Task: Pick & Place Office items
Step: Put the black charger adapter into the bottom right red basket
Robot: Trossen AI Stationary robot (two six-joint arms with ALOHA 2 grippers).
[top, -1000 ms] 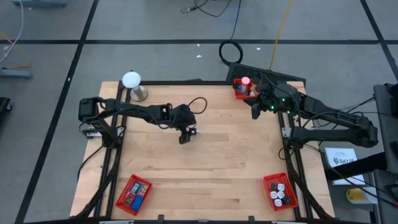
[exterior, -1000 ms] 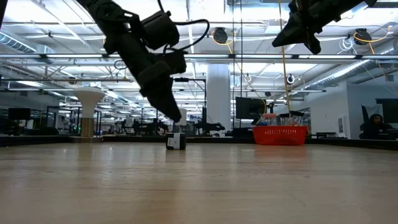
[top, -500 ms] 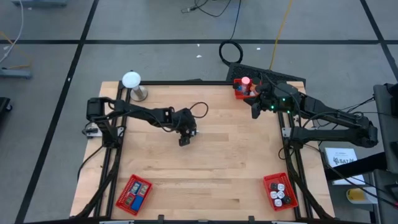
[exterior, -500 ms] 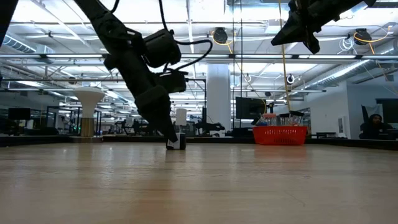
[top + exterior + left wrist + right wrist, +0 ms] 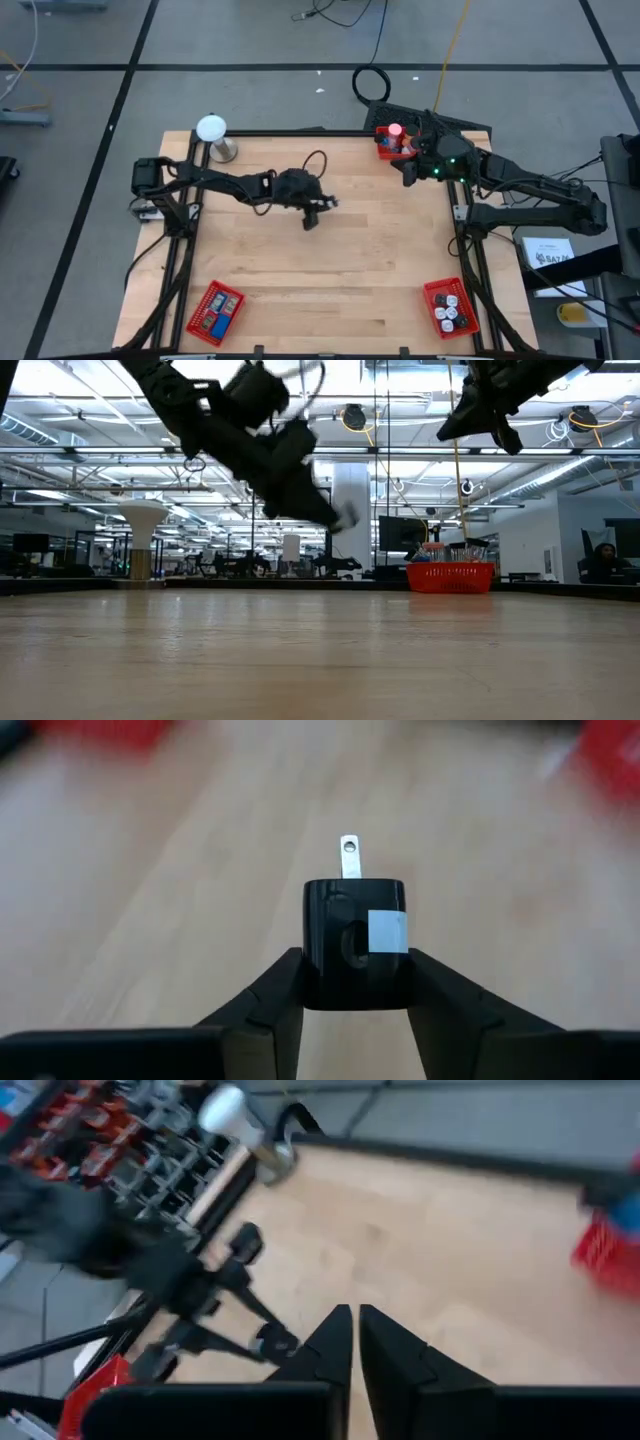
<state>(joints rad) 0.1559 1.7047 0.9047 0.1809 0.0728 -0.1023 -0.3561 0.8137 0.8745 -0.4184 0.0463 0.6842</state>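
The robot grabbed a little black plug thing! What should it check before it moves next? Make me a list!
1. Black plug gripped between the left gripper fingers: ok.
2. Plug lifted off the table: ok.
3. Plug sitting straight, prong pointing away from the gripper: ok.
4. Right gripper out of the way, by the far right red basket: ok.
5. Near left basket has room: cannot tell.

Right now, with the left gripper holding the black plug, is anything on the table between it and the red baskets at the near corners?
Nothing visible. The left gripper holds the plug above bare table; both baskets lie across open wood.
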